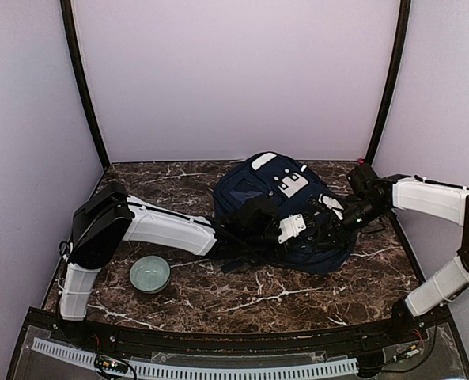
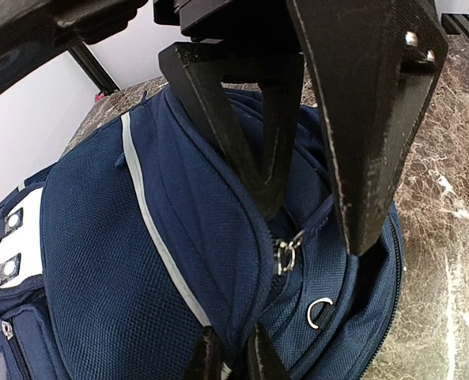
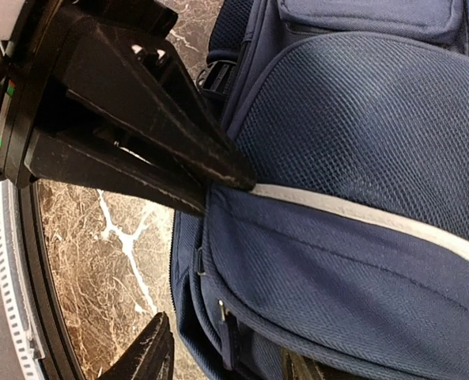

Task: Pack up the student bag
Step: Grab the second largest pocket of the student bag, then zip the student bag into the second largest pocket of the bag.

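The student bag (image 1: 258, 186), navy blue with a grey stripe, lies on the marble table right of centre. My left gripper (image 2: 232, 348) is shut on a fold of the bag's front flap, right at the grey stripe (image 2: 143, 198). My right gripper (image 3: 226, 352) is open over the bag's edge: one finger hangs over the marble, the other rests against the fabric. In the left wrist view the right gripper's fingers (image 2: 361, 198) stand either side of the metal zip pull (image 2: 285, 255), without touching it. The zip line beside the pull looks closed.
A pale green bowl (image 1: 149, 273) sits on the table (image 1: 297, 297) left of the bag, close under the left arm. Lilac walls and black corner posts (image 1: 84, 87) enclose the table on three sides.
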You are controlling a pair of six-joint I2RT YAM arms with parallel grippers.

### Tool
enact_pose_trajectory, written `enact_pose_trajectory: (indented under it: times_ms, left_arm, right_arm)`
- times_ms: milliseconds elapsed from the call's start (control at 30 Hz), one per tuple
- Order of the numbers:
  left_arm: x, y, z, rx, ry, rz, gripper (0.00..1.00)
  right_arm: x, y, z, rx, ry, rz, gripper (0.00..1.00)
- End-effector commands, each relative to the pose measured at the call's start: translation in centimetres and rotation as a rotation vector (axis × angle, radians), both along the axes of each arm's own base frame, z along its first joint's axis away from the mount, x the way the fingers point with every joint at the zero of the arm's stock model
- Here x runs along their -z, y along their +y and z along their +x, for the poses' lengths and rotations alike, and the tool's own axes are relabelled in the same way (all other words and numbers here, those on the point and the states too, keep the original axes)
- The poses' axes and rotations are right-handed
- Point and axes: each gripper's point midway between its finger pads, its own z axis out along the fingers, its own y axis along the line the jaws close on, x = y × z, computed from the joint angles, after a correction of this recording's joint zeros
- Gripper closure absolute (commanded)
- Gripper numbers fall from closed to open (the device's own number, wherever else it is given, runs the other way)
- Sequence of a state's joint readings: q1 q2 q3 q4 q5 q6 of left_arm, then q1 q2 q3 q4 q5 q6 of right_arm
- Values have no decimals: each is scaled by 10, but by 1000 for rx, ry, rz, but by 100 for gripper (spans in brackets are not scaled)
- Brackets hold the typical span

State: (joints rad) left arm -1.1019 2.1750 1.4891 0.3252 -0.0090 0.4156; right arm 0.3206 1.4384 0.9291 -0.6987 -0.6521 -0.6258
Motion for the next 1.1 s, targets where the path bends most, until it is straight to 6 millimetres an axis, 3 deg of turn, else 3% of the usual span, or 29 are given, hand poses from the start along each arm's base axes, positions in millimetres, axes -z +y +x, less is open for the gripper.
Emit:
enact_pose_trajectory:
  times_ms: [0,267,667,1067]
  left_arm:
    - [-22,-5,4,-9,14,-97,100]
    - [-23,-6,4,-11,11,-97,100]
    - [-17,-3,4,-15,5,-79,100]
    - [-8,6,-2,-4,19,-44,100]
  right_arm:
    - [4,7,1,8,-6,4,53]
    - [13,-3,16,95,-40,-79,69]
    - [9,-13,9,109,-39,-126,98]
    - [2,-48,18,182,-56,-209,100]
